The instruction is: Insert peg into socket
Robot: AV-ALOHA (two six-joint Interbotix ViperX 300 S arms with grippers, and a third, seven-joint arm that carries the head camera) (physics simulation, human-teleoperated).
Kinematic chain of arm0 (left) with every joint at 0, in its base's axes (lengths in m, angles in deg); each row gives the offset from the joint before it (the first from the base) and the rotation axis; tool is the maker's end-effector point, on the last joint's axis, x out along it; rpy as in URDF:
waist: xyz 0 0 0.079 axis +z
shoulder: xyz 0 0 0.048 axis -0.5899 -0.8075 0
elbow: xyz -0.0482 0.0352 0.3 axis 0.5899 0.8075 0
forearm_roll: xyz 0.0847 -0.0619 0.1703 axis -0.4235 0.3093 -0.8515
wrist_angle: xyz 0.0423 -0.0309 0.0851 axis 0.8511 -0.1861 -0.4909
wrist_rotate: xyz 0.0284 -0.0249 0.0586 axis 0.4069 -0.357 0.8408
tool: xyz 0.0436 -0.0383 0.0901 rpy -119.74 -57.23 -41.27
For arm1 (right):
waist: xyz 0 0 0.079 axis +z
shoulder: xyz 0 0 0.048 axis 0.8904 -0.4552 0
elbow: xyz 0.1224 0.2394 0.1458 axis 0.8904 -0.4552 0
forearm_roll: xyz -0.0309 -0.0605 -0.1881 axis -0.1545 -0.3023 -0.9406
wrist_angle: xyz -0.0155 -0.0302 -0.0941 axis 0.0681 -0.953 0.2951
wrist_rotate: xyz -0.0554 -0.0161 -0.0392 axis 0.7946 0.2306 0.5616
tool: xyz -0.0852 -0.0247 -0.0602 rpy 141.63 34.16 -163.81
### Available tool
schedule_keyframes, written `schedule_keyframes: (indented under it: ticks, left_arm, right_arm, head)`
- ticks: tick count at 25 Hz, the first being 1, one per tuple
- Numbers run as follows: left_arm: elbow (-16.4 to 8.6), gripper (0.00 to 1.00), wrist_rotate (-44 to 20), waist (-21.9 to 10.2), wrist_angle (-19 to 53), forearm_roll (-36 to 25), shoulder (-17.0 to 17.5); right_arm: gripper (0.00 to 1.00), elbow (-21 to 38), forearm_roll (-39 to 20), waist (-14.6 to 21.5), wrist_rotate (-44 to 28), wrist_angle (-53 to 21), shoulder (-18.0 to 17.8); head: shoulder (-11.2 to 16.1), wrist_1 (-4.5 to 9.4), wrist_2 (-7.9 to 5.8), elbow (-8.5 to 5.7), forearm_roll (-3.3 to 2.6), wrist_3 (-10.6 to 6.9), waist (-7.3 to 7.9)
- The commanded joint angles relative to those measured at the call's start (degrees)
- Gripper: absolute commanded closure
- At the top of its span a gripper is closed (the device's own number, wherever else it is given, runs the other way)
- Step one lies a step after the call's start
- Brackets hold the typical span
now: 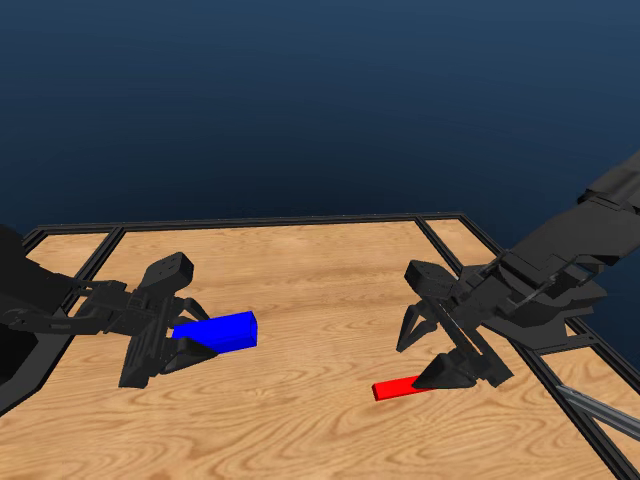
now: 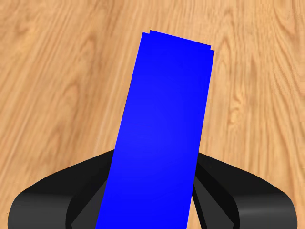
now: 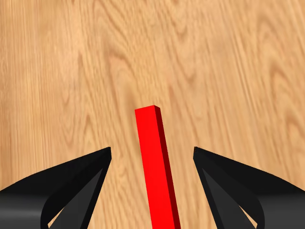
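Wooden table (image 1: 330, 270) with two blocks

The blue socket (image 1: 222, 331) lies on its left part, the red peg (image 1: 398, 388) on its right, well apart.

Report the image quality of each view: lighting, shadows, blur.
Head view: sharp, evenly lit render, flat dark blue backdrop, no clear shadow under the socket or peg. Left wrist view: crisp, the socket showing only a faint brighter patch. Right wrist view: crisp, one side of the peg shaded darker; no blur anywhere.
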Motion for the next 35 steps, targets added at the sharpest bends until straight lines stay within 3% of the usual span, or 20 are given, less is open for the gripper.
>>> schedule_keyframes:
  ticks: [1,2,3,10,16,20,21,22,28,31,34,35]
  left_arm:
    - [0.22,1.0,-0.03,-2.17,-6.17,2.6,1.47]
    - [-0.61,1.0,0.12,-2.65,-6.48,2.91,1.25]
    - [0.24,1.0,0.42,-3.06,-6.94,3.63,0.87]
    - [0.17,1.0,0.76,-4.16,-8.82,4.86,-0.25]
    - [0.26,1.0,0.33,-5.21,-11.16,5.93,-0.81]
    - [0.89,1.0,0.57,-5.37,-11.49,6.3,-0.74]
    - [1.03,1.0,0.71,-5.46,-11.67,6.5,-0.86]
    - [0.61,1.0,1.03,-5.38,-11.26,6.99,-1.04]
    - [1.45,1.0,1.04,-5.56,-12.2,7.35,0.5]
    - [1.85,1.0,1.22,-5.75,-11.86,7.52,1.31]
    - [1.67,1.0,1.66,-6.19,-11.79,7.93,1.25]
    - [0.97,1.0,1.26,-6.83,-11.91,8.03,0.37]
  right_arm:
    - [0.0,4.18,-4.9,5.03,-9.45,-10.74,-1.14]
    - [0.0,4.36,-8.54,5.16,-13.81,-13.82,-0.97]
    - [0.0,3.98,-8.25,5.67,-14.09,-14.11,-1.23]
    - [0.0,6.47,-18.06,12.0,-30.83,-24.32,-2.63]
    - [0.0,7.07,-22.46,14.96,-41.9,-26.02,-6.33]
    - [0.0,7.29,-24.55,15.29,-46.27,-23.1,-8.42]
    - [0.34,6.13,-24.94,15.08,-46.97,-22.93,-9.53]
    - [1.0,6.14,-25.52,14.77,-47.24,-21.69,-9.84]
    - [1.0,7.78,-26.76,13.28,-47.63,-23.26,-10.05]
    - [1.0,7.83,-28.19,12.97,-45.69,-25.58,-7.14]
    - [1.0,8.89,-29.02,11.77,-43.16,-28.94,-5.99]
    - [1.0,12.02,-29.35,10.05,-40.43,-35.91,-5.7]
  head:
    - [-0.7,0.36,-0.1,-0.37,-0.02,0.3,-0.27]
    - [-0.77,0.48,-0.11,-0.33,-0.04,0.39,-0.35]
    - [-0.83,0.56,-0.09,-0.28,-0.05,0.43,-0.43]
    - [-0.83,0.93,-0.11,-0.2,-0.17,0.33,-0.83]
    - [-0.71,1.38,-0.3,-0.2,-0.28,0.24,-1.06]
    - [-0.87,1.36,-0.24,-0.16,-0.26,0.27,-1.06]
    - [-0.88,1.32,-0.25,-0.17,-0.25,0.3,-1.02]
    - [-0.93,1.38,-0.28,-0.17,-0.24,0.35,-0.95]
    - [-1.55,1.34,-0.17,-0.18,-0.04,0.64,-0.34]
    - [-2.29,0.91,-0.04,-0.2,0.21,1.21,0.37]
    - [-2.58,0.75,0.04,-0.19,0.34,1.59,0.7]
    - [-2.92,0.6,-0.33,-0.17,0.38,2.08,1.06]
